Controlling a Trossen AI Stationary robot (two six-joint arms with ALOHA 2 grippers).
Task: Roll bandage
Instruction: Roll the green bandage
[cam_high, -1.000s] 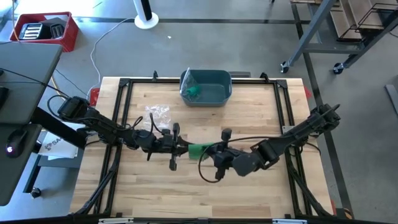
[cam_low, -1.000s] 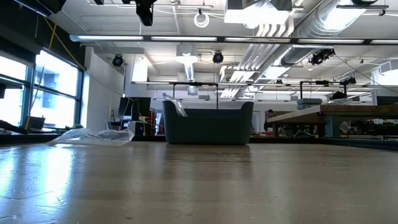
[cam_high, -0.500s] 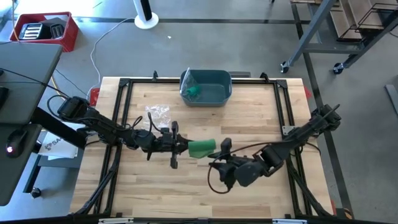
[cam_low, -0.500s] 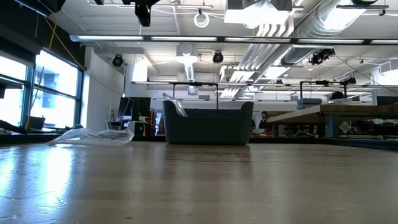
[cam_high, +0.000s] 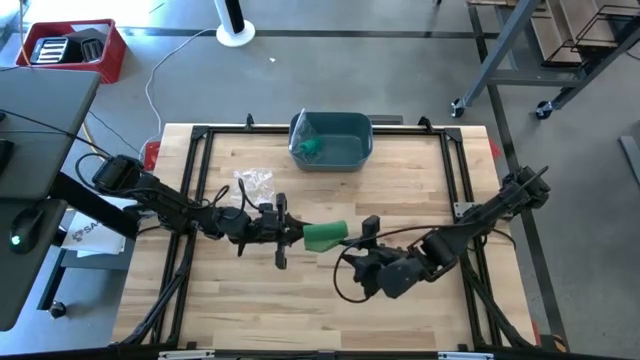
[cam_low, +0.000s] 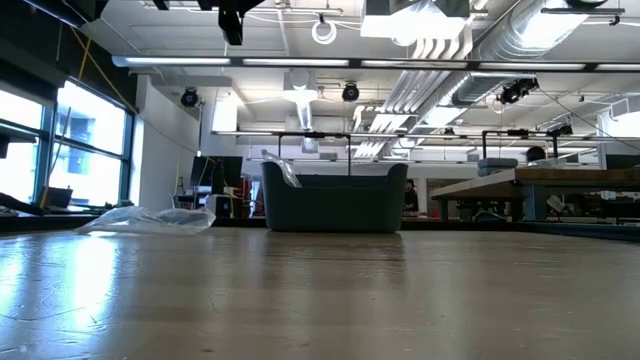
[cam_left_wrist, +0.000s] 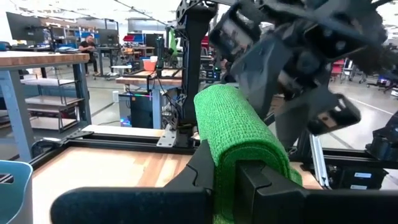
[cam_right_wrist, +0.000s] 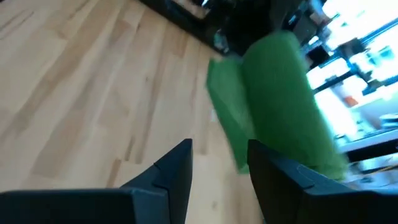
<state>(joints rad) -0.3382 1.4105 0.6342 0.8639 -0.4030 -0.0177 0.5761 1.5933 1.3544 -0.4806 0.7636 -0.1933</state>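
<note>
Bandage: green, textured roll pinched in the left claw; right claw spread apart beside it.

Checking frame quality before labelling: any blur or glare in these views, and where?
Right wrist view: motion-smeared, green bandage roll and table soft. Left wrist view: roll sharp, right arm behind it blurred. Low view: window glare washes the tabletop, bin backlit and dark. High view: even light, sharp.
</note>
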